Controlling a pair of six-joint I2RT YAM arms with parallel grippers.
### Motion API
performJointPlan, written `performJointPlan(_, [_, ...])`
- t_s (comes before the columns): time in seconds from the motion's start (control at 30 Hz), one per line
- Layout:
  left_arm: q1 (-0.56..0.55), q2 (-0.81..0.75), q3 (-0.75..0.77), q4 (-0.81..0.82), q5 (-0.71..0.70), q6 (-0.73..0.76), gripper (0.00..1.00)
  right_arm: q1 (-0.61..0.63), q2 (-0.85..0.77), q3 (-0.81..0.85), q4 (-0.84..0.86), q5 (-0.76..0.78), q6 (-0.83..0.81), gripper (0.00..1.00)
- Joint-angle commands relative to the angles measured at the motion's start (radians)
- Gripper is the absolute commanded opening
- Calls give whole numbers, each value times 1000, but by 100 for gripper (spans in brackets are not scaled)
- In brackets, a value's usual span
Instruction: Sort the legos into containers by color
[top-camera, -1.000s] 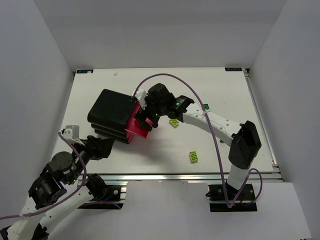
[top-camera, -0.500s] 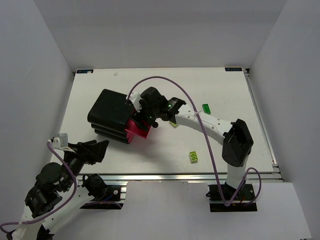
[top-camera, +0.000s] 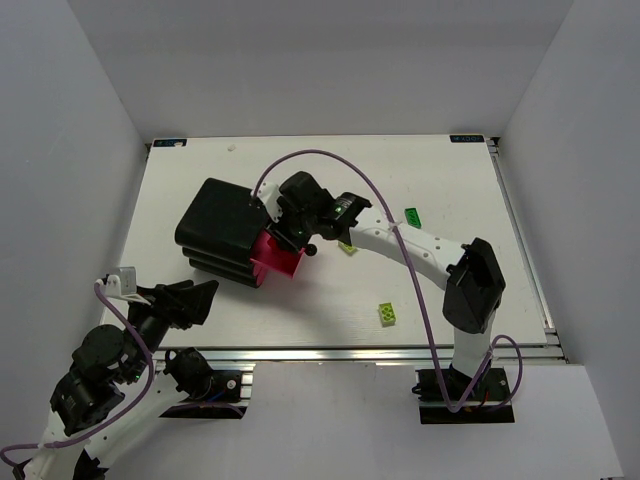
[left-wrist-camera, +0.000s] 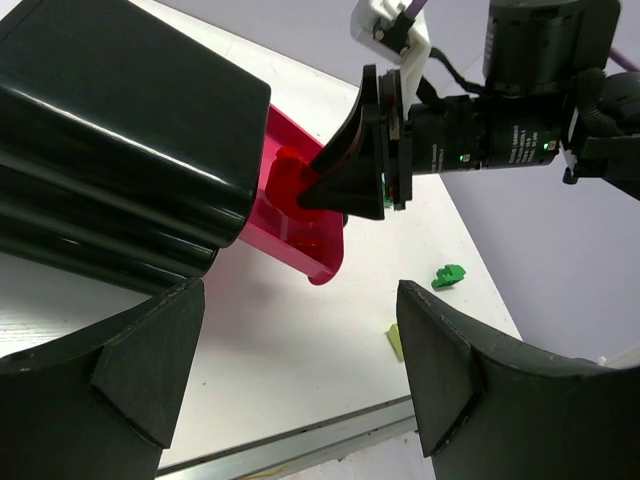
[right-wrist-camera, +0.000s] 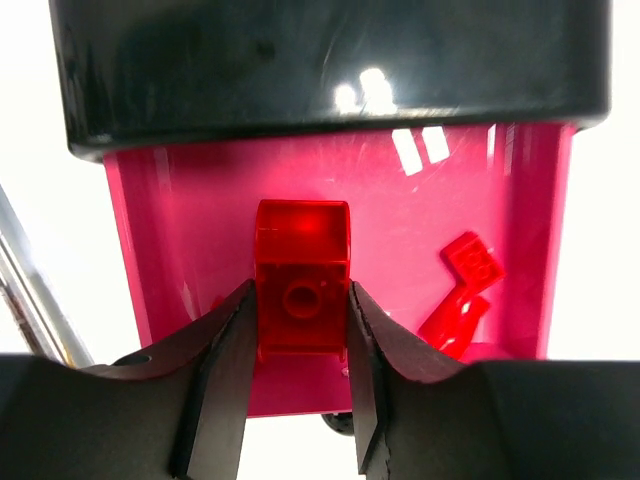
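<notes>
1. White walls closed in a smooth white table (top-camera: 440, 290), with both arm bases bolted along its near edge.
2. At that moment the right claw (right-wrist-camera: 300, 305) reached over the pulled-out pink drawer (right-wrist-camera: 190, 240), its jaws partly closed and gripping a red brick (right-wrist-camera: 302, 250) between them.
3. Each black finger (right-wrist-camera: 225, 370) lay flat against one side of that brick, which stood upright with its hollow underside and round centre tube facing the wrist camera.
4. That brick was glossy, translucent plastic, a squarish block with a slightly rounded top edge.
5. Two loose red pieces (right-wrist-camera: 465, 290) lay tilted against each other in the drawer's right corner, apart from the held brick.
6. The drawer had shiny magenta walls that caught the light, and it stuck out from a black cabinet (top-camera: 222, 228) with rounded corners and a polished, ribbed side.
7. Near the table's front-left corner, well apart from the cabinet, the left claw (left-wrist-camera: 298, 330) hung with its jaws spread wide and nothing between them.
8. Its fingers (left-wrist-camera: 150, 370) were matte black, broad and wedge-shaped.
9. Outside the drawer, a lime brick (top-camera: 387, 314) with visible studs sat alone on the table toward the front.
10. A dark green brick (top-camera: 411, 215) lay farther back, just behind the right forearm.
11. Another lime piece (top-camera: 347, 246) lay just beside the right arm, partly hidden by it.
</notes>
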Motion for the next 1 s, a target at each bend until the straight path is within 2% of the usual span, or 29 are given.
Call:
performJointPlan(0.0, [6,6,-8,16,-2,-2,88,13,3,78,-2,40,-20,0])
performJointPlan(0.23, [6,8,-10,19,-1,-2,88,59,-1,108,41,227,-116,0])
performJointPlan(0.7, [6,1,-10,16,-4,-1,88,169,-43,-162,343,661,-363,0])
performJointPlan(0.83, [6,0,-10,16,-4,-2,88,187,-46,-207,441,720,-420,0])
performJointPlan(0.97, [6,0,-11,16,-5,-3,88,197,-43,-213,438,726,-429,2])
